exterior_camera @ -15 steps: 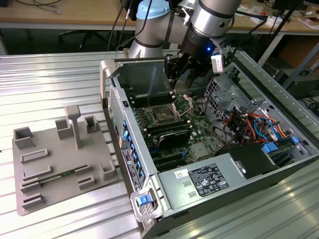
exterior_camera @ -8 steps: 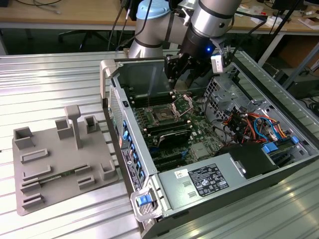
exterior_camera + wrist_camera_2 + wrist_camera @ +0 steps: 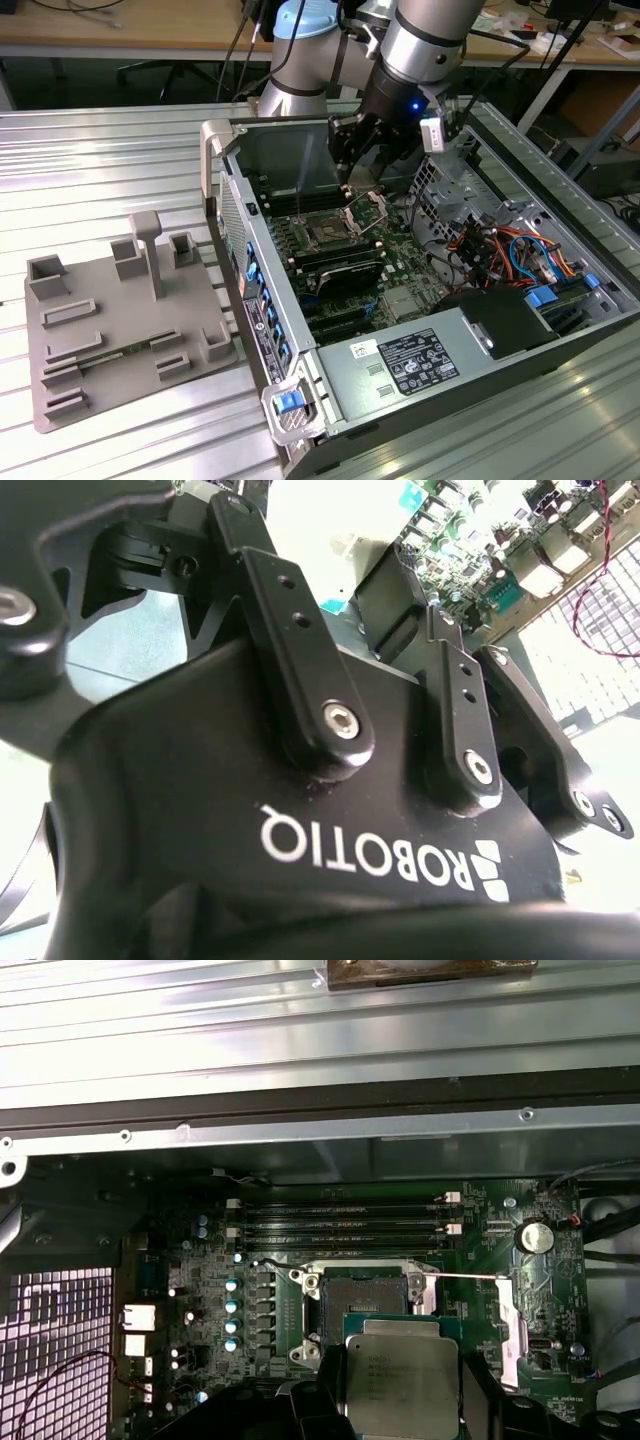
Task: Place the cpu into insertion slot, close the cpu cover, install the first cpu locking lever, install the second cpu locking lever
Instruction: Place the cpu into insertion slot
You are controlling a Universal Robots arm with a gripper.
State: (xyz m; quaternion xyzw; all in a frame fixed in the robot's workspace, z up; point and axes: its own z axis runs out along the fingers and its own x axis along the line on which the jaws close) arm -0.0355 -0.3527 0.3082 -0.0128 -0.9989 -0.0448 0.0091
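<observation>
Ribbed metal table bears an open computer case, wooden benches behind, where the gripper, clamped on the cpu, hangs near the insertion slot

A robotics lab set up for computer-assembly work.

An industrial robot arm stands over a ribbed metal tabletop that carries an opened computer case. The case's green motherboard is laid bare, with memory slots, the insertion slot and bundles of coloured wiring. Beside the case lies a grey moulded fixture plate with pockets and posts for parts. Behind, long wooden desks strewn with cables and small items run across the room.
</observation>
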